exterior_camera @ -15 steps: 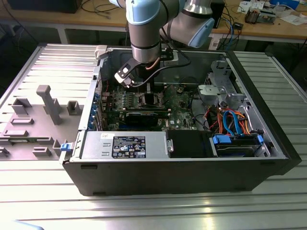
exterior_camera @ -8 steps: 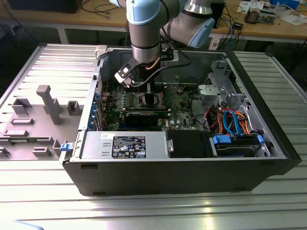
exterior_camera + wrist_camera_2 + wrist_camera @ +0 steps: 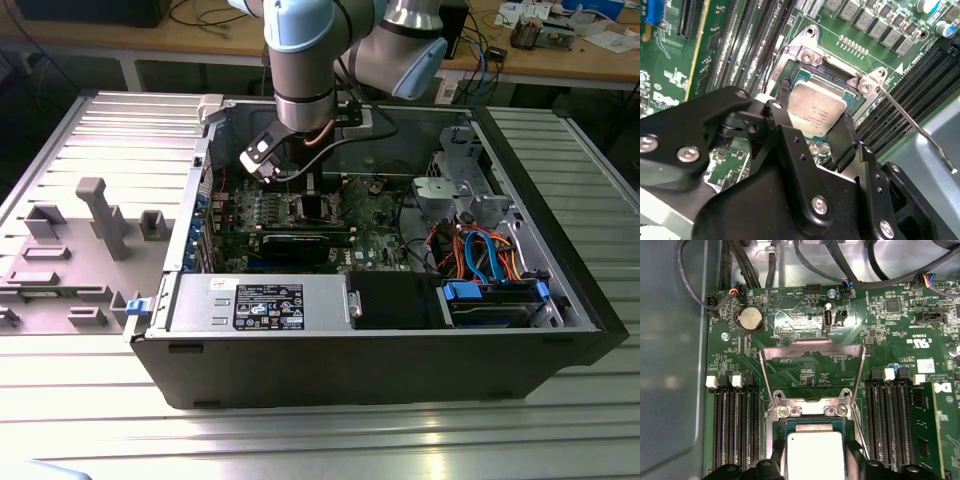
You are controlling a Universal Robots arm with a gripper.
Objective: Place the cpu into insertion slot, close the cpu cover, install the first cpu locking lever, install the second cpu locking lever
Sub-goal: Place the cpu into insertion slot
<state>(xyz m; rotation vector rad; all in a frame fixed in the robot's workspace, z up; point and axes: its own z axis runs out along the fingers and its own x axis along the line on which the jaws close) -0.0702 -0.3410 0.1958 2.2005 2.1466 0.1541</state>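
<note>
Currently, my pincer [image 3: 815,107] grips the cpu [image 3: 816,114].
The insertion slot [image 3: 805,52] lies just beneath the pincer; I judge a tilted release could seat the cpu crooked.

The exterior view stands well off from the open computer case [image 3: 380,340], high over its long side, and looks down on the whole case and the tabletop [image 3: 300,440]. The first wrist view hangs close above the insertion slot [image 3: 810,412] and faces straight down, with the raised cpu cover [image 3: 812,346] beyond the slot. The second wrist view looks slantwise past the gripper [image 3: 811,116] at the same slot, from nearer still. Both wrist views share the cpu [image 3: 815,455].
</note>
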